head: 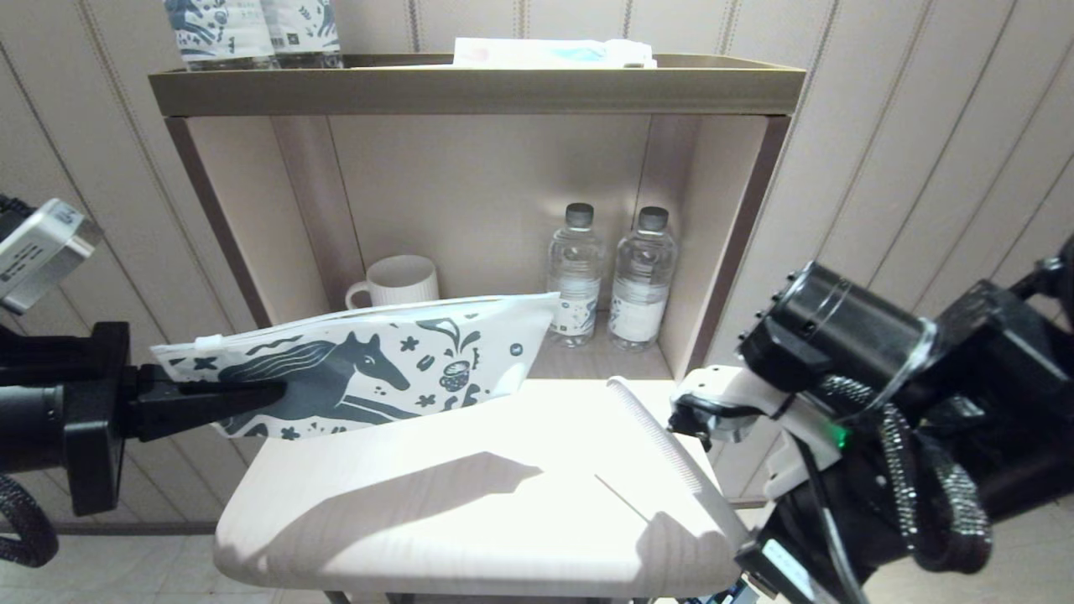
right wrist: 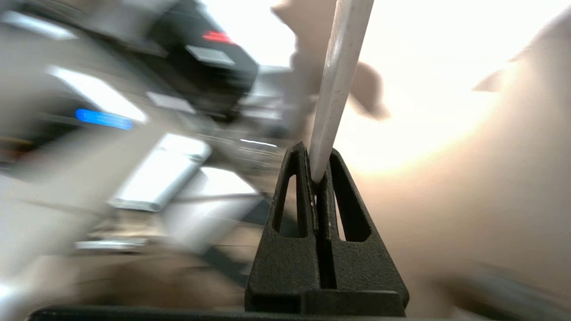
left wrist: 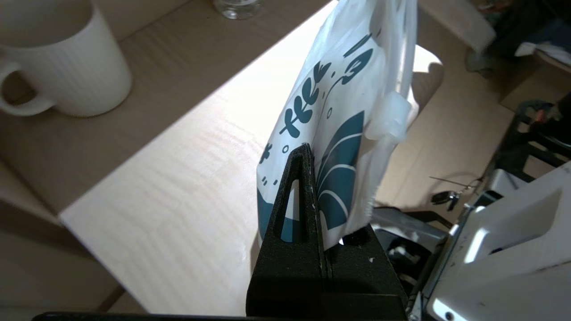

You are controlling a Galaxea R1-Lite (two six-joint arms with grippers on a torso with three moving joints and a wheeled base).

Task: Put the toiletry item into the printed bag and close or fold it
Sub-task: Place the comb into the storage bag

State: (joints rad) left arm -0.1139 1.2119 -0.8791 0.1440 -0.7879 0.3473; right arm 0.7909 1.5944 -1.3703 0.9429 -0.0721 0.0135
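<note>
The printed bag point(head: 419, 361), whitish with a dark blue horse, hangs level above the table with its far end near the shelf opening. My left gripper point(head: 281, 390) is shut on the bag's left end, just below the zip slider point(head: 210, 342). In the left wrist view the bag point(left wrist: 348, 89) stands up out of the shut left gripper point(left wrist: 312, 154). The toiletry item, a long white comb point(head: 663, 436), slants over the table's right side with its teeth toward the shelf. My right gripper point(right wrist: 317, 154) is shut on the end of the comb's point(right wrist: 339, 76) handle; in the head view the right arm hides these fingers.
A pale wooden table point(head: 470, 520) stands before an open shelf unit point(head: 478, 88). Inside the shelf sit a white ribbed mug point(head: 398, 281) and two water bottles point(head: 576, 273) point(head: 642, 277). Blue-printed bottles point(head: 252, 33) stand on the shelf top.
</note>
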